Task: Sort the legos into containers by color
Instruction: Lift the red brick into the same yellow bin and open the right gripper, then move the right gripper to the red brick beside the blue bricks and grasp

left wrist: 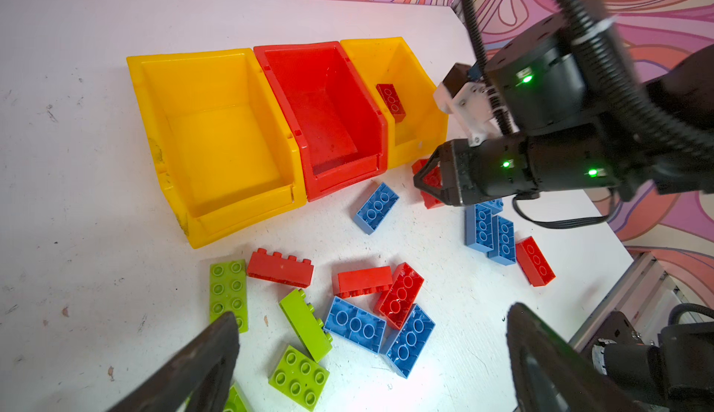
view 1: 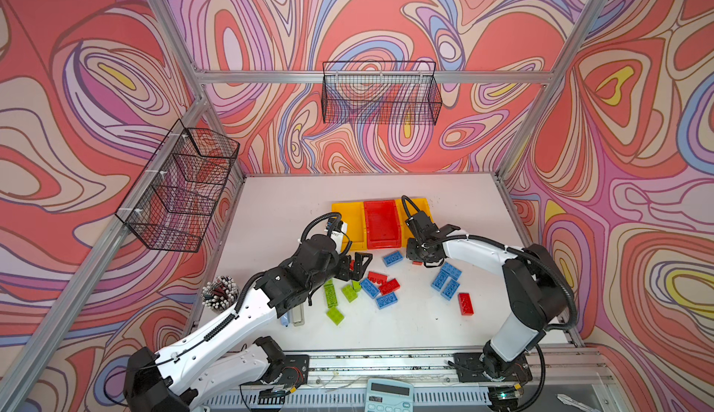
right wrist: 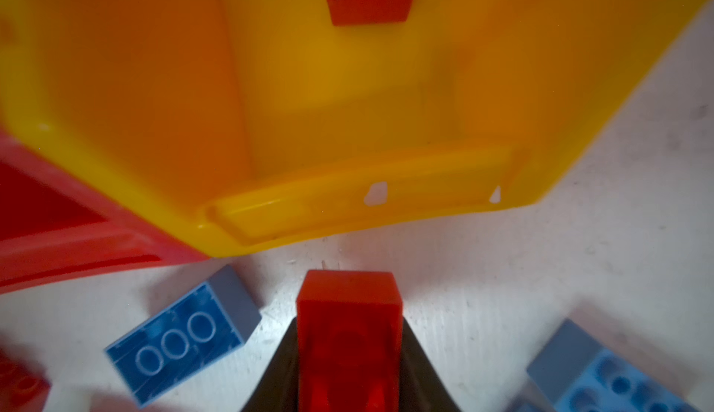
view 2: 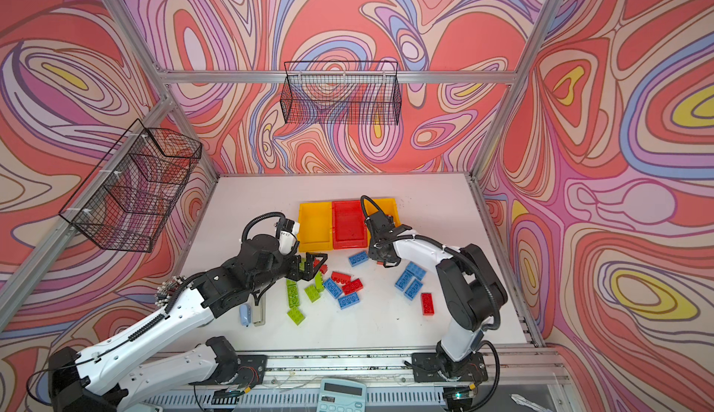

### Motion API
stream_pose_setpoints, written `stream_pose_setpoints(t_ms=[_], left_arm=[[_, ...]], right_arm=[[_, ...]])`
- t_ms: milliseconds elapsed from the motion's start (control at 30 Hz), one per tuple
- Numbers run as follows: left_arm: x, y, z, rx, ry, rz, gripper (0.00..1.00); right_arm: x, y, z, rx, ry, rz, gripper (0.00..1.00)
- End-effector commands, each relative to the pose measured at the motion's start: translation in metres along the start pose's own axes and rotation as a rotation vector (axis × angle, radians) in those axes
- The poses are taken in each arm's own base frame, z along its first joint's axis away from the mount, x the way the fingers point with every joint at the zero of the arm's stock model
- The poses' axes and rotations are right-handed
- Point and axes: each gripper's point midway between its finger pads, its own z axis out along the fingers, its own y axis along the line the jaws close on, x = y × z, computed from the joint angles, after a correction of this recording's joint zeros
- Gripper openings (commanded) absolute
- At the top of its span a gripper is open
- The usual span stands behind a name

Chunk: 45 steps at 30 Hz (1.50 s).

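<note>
My right claw point(right wrist: 349, 336) pinches a red brick point(right wrist: 347, 305) whose long axis points far, straight at the right yellow bin point(right wrist: 289, 213) just beyond; my left claw point(left wrist: 373, 311) hangs spread.

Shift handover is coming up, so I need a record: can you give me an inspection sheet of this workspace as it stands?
Surface: white tabletop, scuffed and speckled.
Job's things: left yellow bin and red bin empty; right yellow bin holds a lone red brick; red, blue and lime loose bricks lie in front.
Clutter: pen cup, calculator, small pale-blue and grey items beside the left arm.
Grippers: left pincer open above the bricks; right pincer closed on a gripped brick, red, before the right yellow bin.
Cables: black corrugated hoses arch above both pincers.
Surroundings: swirl-patterned walls, aluminium frame, two black wire baskets.
</note>
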Motion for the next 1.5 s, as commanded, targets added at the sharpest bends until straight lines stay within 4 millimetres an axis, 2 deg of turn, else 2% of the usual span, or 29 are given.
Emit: stream_pose_setpoints(t_ms=[0,67,100,267,400,567,767,833,900,1000,1033,1167,1267,1400,1467], left_arm=[[-0.009,-0.008,0.004,0.026,-0.016,0.014,1.00],[-0.008,-0.010,0.008,0.031,-0.003,0.018,1.00],[-0.014,-0.014,0.010,0.045,-0.022,0.019,1.00],[-0.019,-0.019,0.017,0.057,-0.023,0.031,1.00],[-0.021,-0.019,0.020,0.048,-0.021,0.041,1.00],[-0.022,-0.015,0.019,0.017,-0.024,0.047,1.00],[-0.025,-0.011,0.017,-0.005,-0.031,0.054,1.00],[-0.026,-0.012,0.018,-0.004,-0.030,0.054,1.00],[-0.028,-0.014,0.020,0.001,-0.027,0.056,1.00],[-0.030,-0.019,0.022,0.015,-0.020,0.059,1.00],[-0.031,-0.021,0.023,0.023,-0.017,0.060,1.00],[-0.031,-0.019,0.026,0.008,-0.015,0.040,1.00],[-0.026,-0.020,0.027,0.011,-0.004,0.041,1.00],[-0.020,-0.033,0.029,0.057,0.001,0.066,1.00],[-0.017,-0.040,0.031,0.083,0.009,0.070,1.00]], right_arm=[[-0.026,0.002,-0.037,0.012,-0.078,-0.019,0.23],[-0.040,0.006,-0.047,0.023,-0.108,-0.042,0.23],[-0.049,0.009,-0.050,0.033,-0.122,-0.055,0.23],[-0.085,0.025,-0.048,0.051,-0.165,-0.095,0.23],[-0.106,0.032,-0.025,0.057,-0.162,-0.105,0.24],[-0.123,0.025,0.001,0.070,-0.140,-0.082,0.24],[-0.139,0.013,0.020,0.066,-0.124,-0.059,0.25],[-0.142,0.011,0.026,0.057,-0.111,-0.056,0.29],[-0.145,0.013,0.028,0.041,-0.106,-0.055,0.39],[-0.151,0.020,0.019,0.006,-0.120,-0.057,0.54],[-0.153,0.022,0.014,-0.001,-0.126,-0.054,0.56],[-0.148,0.014,-0.007,0.006,-0.140,-0.038,0.57],[-0.129,-0.005,-0.027,0.040,-0.140,-0.011,0.57],[-0.087,-0.039,-0.051,0.094,-0.131,0.065,0.57],[-0.060,-0.062,-0.063,0.135,-0.123,0.120,0.57]])
